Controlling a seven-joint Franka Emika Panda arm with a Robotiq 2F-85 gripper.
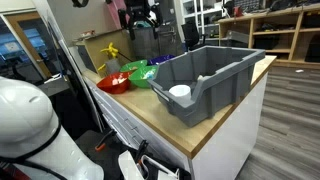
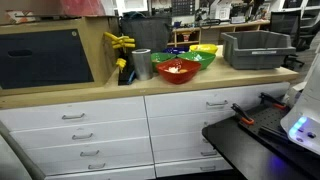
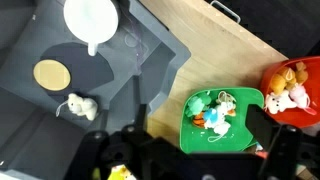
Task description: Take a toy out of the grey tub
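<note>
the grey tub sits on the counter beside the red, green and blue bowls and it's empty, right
Not empty: the wrist view shows a tan disc, a small white toy and a white round object inside the grey tub. The rest holds.

No legible writing
No text, label or number can be read in any view (small, blurred pictures).
</note>
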